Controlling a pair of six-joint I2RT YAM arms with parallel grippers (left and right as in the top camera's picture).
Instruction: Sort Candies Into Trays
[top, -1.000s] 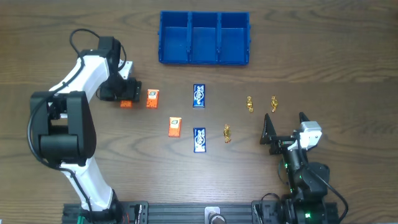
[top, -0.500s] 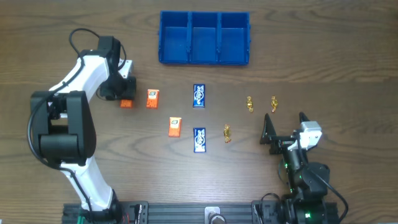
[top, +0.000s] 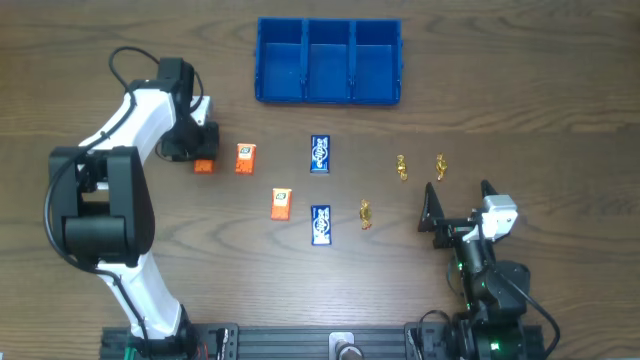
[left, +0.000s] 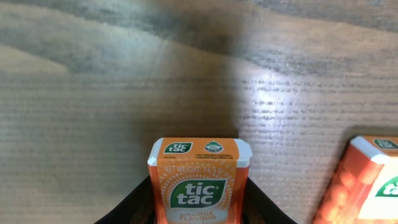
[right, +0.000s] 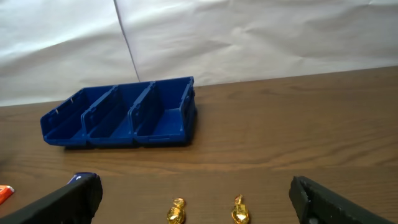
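Observation:
My left gripper (top: 203, 160) is at the table's left, shut on an orange candy box (left: 200, 180) that stands between its dark fingers (left: 134, 208); from above the box (top: 205, 167) peeks out under the gripper. A second orange box (top: 245, 158) (left: 367, 180) lies just to its right, and a third (top: 282, 203) nearer the middle. Two blue candy packs (top: 320, 154) (top: 320, 224) and three gold candies (top: 401, 167) (top: 440, 165) (top: 365, 213) lie spread over the table. The blue three-compartment tray (top: 329, 88) (right: 124, 115) stands at the back. My right gripper (top: 460, 205) (right: 199, 214) hovers open near the gold candies (right: 177, 211).
The wooden table has free room around the tray and along its left and right sides. A white backdrop (right: 249, 37) rises behind the table's far edge. Both arm bases stand along the near edge.
The left gripper has closed around the orange box, which stays in place. The right arm has not moved.

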